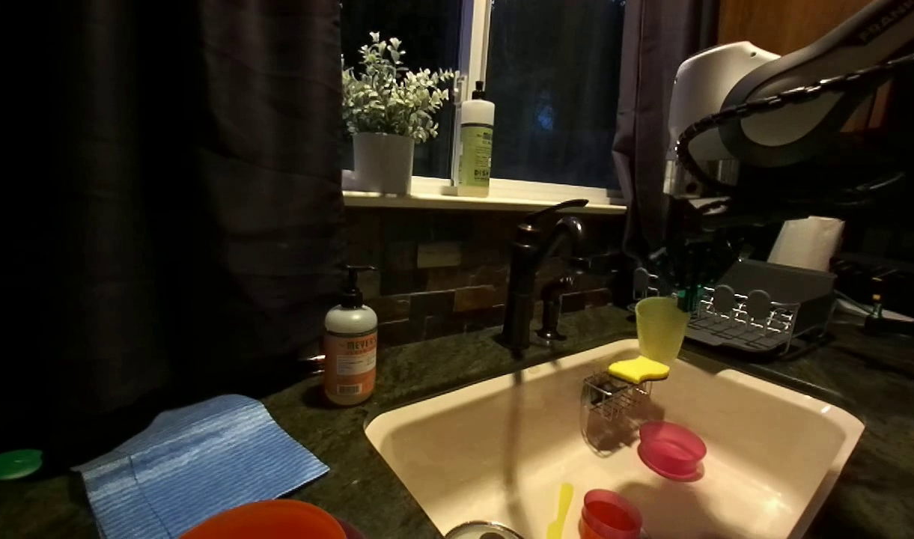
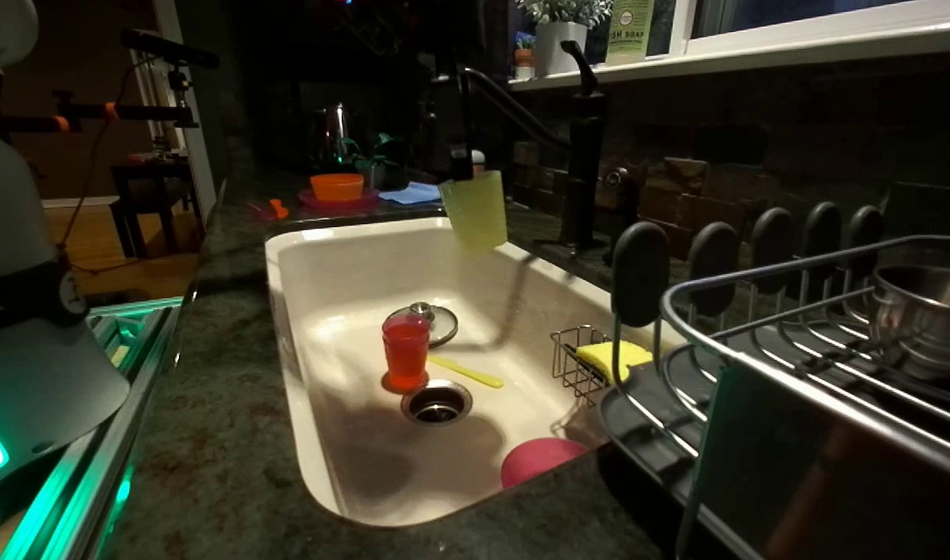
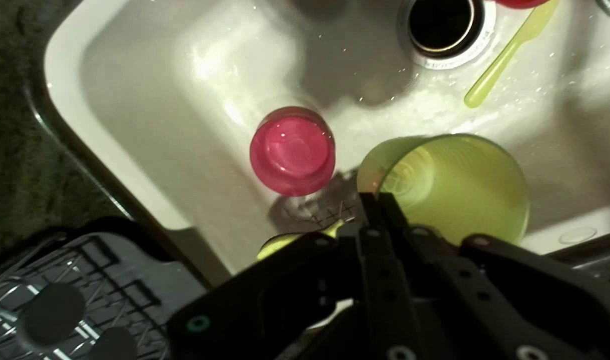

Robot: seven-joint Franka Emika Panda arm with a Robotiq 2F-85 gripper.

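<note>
A translucent yellow-green cup point(image 3: 464, 195) hangs above the sink, pinched at its rim by my gripper point(image 3: 378, 197). In the wrist view one finger lies outside the cup wall and one inside it. The same cup point(image 2: 476, 214) appears slightly tilted in an exterior view, mouth up, clear of the basin floor. Below it in the sink are a pink bowl point(image 3: 295, 150), a red cup point(image 2: 406, 350) and a yellow knife point(image 2: 467, 372). A yellow sponge point(image 1: 640, 369) rests on a wire caddy point(image 1: 614, 397) at the sink wall; my fingers partly cover it in the wrist view.
The white sink point(image 2: 288, 350) has a drain point(image 2: 436, 403) and a round lid point(image 2: 443, 323) inside. A dark faucet point(image 1: 524, 284) rises behind it. Beside the sink stands a dish rack point(image 2: 755, 327). A soap bottle point(image 1: 350, 359), blue cloth point(image 1: 202, 457) and orange bowl point(image 1: 269, 520) are on the counter.
</note>
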